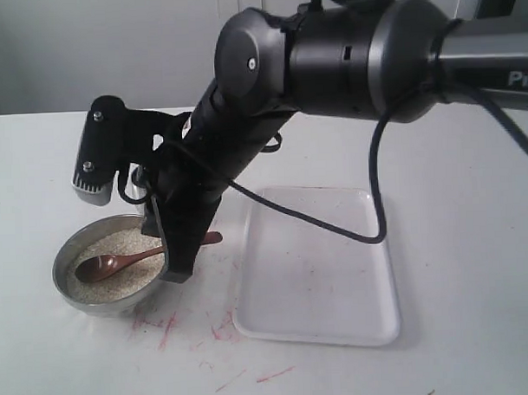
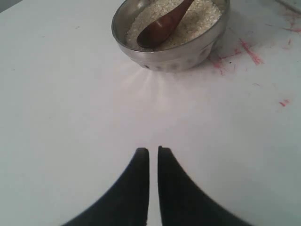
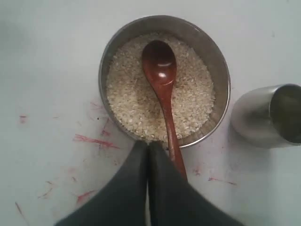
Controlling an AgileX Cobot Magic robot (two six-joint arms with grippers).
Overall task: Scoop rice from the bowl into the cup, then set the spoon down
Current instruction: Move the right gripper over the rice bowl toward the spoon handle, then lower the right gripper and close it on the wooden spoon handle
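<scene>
we judged scooping not begun: the spoon [image 3: 162,80] lay on the rice [image 3: 127,94] in the bowl [image 3: 221,66], the cup [image 3: 258,117] just beside it; left jaws were slightly open and right jaws together, holding nothing.

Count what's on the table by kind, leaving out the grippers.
Steel vessels: 2 (bowl, cup)
Wooden spoon: 1
White tray: 1
Rice heap: 1
Total: 5
</scene>
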